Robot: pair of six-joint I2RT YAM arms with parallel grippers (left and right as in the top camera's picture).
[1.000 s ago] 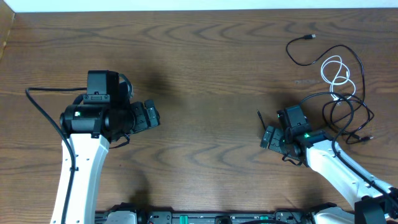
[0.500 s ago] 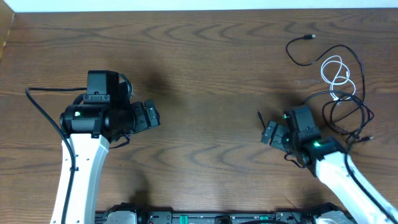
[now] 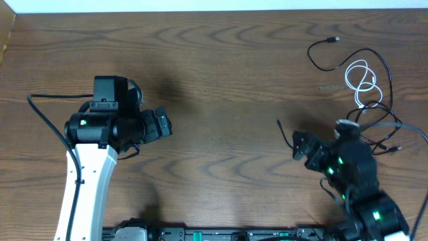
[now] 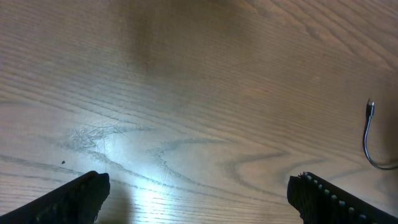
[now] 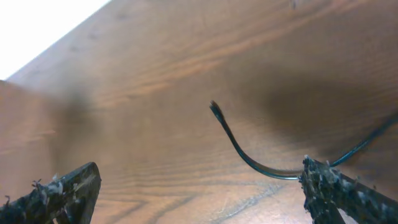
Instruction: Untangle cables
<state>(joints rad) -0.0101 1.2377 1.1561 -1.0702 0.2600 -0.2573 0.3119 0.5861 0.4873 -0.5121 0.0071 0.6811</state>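
Mostly, the tangled cables [image 3: 363, 85] stretch far-to-near.

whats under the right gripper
Bare table and a black cable end lying on it, below the open right gripper. Overhead, the right arm covers where that cable runs on toward the tangle.
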